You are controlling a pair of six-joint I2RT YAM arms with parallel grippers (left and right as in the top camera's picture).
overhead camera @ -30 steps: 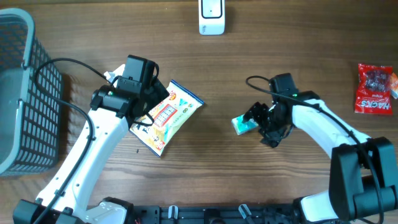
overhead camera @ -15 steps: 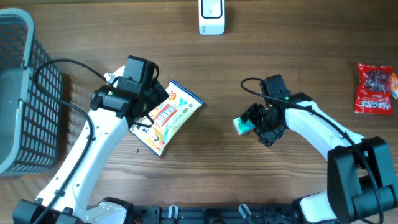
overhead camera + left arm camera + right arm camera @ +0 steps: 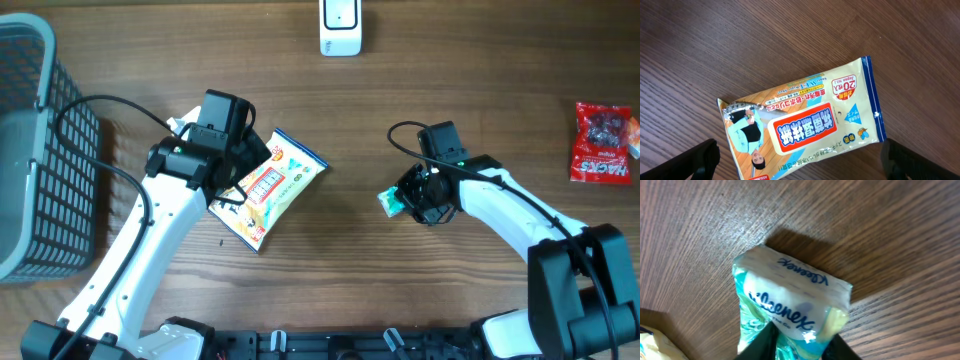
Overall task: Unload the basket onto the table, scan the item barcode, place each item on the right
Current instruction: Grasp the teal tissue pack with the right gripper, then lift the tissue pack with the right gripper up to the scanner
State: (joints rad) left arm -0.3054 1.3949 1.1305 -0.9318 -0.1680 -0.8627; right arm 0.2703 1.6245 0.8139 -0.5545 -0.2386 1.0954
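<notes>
My right tool (image 3: pixel 797 349) pinches one end of the tissue pack (image 3: pixel 790 300), which lies on the surface (image 3: pixel 890 240) right of centre. It looks light and soft, slick film that squashes, so I'd grip across its narrow end, gently. My left tool (image 3: pixel 802 157) hangs spread wide above the wipes packet (image 3: pixel 805 125), touching nothing.

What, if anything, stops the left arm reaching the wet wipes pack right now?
Probably nothing, so yes. The left gripper hangs directly over the wet wipes pack with jaws wide open, and the pack lies flat on the table with nothing on it.
</notes>
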